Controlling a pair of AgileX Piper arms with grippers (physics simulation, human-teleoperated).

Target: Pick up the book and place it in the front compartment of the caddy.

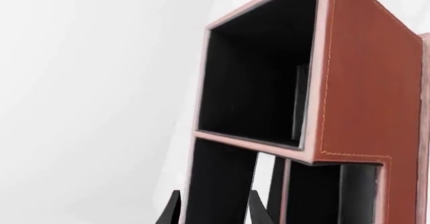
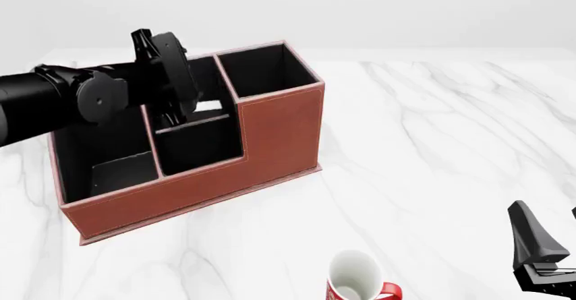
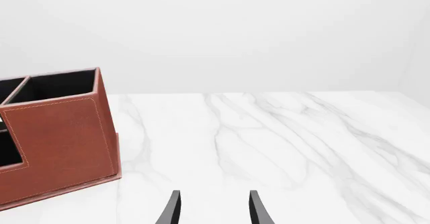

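Note:
The red-brown caddy [image 2: 279, 131] stands at the table's left, also seen in the left wrist view [image 1: 369, 83] and the right wrist view [image 3: 60, 138]. My left gripper [image 2: 180, 114] hangs over its middle, above the front compartment [image 2: 202, 148]. The left gripper [image 1: 215, 209] looks open, spread as wide as the right one. The book [image 1: 222, 183] shows as a black slab with a white edge, filling the gap just beyond the fingers. Its white page edge [image 2: 208, 106] shows beside the gripper. My right gripper [image 3: 213, 209] is open and empty, low at the near right [image 2: 551, 236].
A white-and-red mug [image 2: 355, 280] stands upright at the front edge, right of the caddy and left of my right gripper. The caddy's tall square pocket [image 2: 270, 71] rises at its back right. White marble table [image 2: 432, 145] stretches right of the caddy.

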